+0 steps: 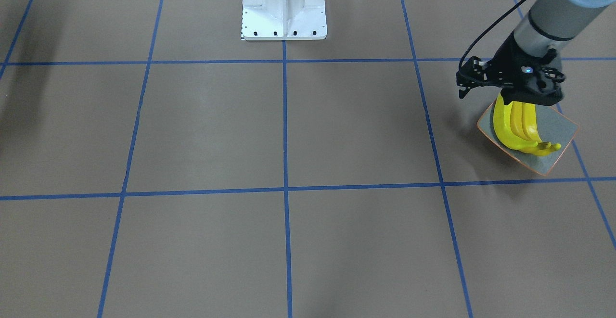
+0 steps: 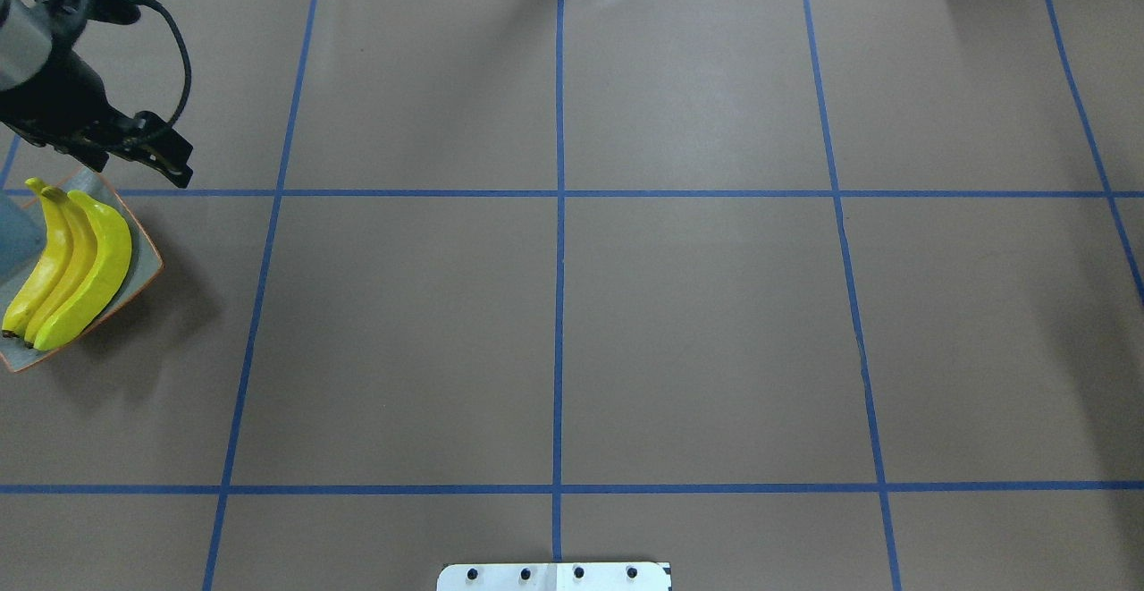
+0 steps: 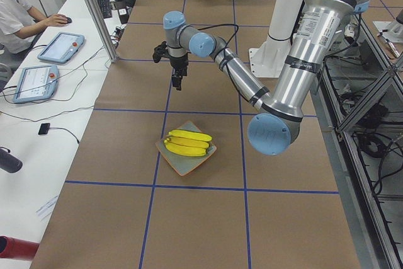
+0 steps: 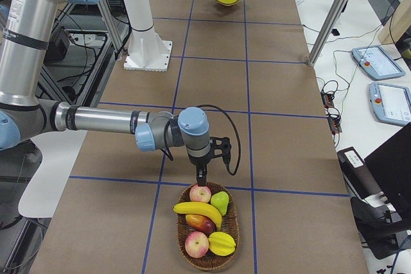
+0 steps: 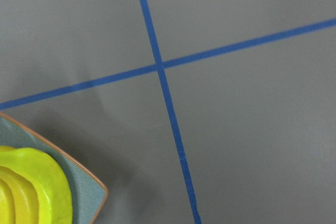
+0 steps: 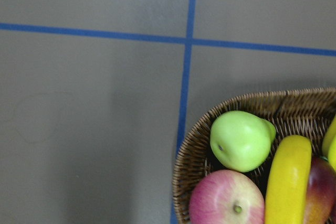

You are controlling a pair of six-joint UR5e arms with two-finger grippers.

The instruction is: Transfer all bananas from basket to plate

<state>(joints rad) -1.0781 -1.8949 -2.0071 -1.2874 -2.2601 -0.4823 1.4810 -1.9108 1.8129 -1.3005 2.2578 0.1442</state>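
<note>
The plate's (image 5: 86, 190) corner shows at the lower left, with yellow bananas (image 5: 31, 192) lying on it. Two blue tape lines (image 5: 160, 66) cross on the table (image 5: 252, 129) nearby.

Bright yellow bananas (image 2: 71, 269); a speckled grey-green plate (image 1: 560, 130) with an orange-brown rim. The table (image 2: 697, 323) is brown, gridded with blue tape. The basket (image 6: 294, 103) is brown wicker, with a yellow banana (image 6: 286, 182), a green pear (image 6: 239, 140) and a pink-red apple (image 6: 226, 200).

The left gripper (image 1: 527, 94) hides the far ends of the bananas (image 1: 517, 128) from you. The basket (image 6: 247, 100) is cropped, and the right gripper (image 4: 201, 174) looks too small to judge.
</note>
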